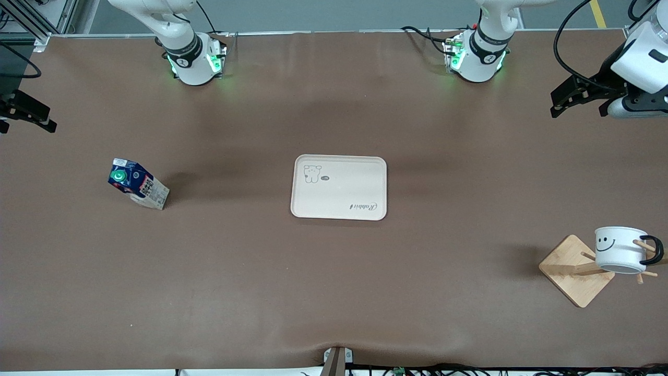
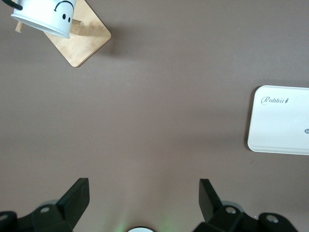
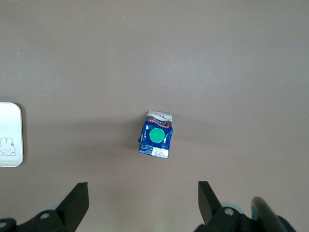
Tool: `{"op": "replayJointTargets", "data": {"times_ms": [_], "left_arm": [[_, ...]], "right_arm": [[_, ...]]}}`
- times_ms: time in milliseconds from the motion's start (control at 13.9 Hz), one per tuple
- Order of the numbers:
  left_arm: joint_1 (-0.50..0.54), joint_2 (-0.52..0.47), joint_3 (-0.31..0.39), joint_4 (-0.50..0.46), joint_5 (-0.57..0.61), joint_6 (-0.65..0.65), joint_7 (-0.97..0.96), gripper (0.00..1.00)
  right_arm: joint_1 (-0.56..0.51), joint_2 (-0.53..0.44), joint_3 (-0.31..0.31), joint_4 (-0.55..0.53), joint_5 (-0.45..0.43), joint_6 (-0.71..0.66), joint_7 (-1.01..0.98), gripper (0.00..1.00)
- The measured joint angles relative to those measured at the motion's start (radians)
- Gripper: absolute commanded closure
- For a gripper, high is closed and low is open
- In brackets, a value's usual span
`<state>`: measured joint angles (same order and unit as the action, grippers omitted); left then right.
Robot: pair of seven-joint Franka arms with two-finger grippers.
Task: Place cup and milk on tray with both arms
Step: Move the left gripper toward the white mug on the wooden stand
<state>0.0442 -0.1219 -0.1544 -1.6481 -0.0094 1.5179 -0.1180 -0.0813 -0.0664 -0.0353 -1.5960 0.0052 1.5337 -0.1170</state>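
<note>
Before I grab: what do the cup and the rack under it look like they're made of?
Cup: glossy white body, dark rim, thin black loop handle; looks like enamelled metal, possibly ceramic. Rack: pale wood, probably bamboo, with visible grain, matte square base and peg arms.

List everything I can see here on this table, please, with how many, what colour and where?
tray: one, cream, middle of the table, nothing on it.
milk carton: one, dark blue with a green cap, standing on the table toward the right arm's end.
cup: one, white with a black smiley, hung on the rack.
wooden rack: one, light wood, toward the left arm's end, nearer the front camera than the tray.
table: one, brown.
left gripper: one, black, open, up over the table's left-arm end.
right gripper: one, black, open, up above the milk carton.
</note>
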Motion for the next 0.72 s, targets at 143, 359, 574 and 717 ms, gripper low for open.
{"op": "replayJointTargets", "data": {"times_ms": [143,359,574,717], "left_arm": [[0.000,0.000,0.000,0.000,0.000,0.000,0.000,0.00],[0.003,0.005,0.003,0.007,0.000,0.006,-0.001,0.00],[0.034,0.053,0.008,0.069,0.004,0.014,-0.002,0.00],[0.074,0.087,0.011,0.082,0.004,0.060,-0.004,0.00]], "right_arm": [[0.000,0.000,0.000,0.000,0.000,0.000,0.000,0.00],[0.000,0.000,0.000,0.000,0.000,0.000,0.000,0.00],[0.000,0.000,0.000,0.000,0.000,0.000,0.000,0.00],[0.000,0.000,0.000,0.000,0.000,0.000,0.000,0.00]]}}
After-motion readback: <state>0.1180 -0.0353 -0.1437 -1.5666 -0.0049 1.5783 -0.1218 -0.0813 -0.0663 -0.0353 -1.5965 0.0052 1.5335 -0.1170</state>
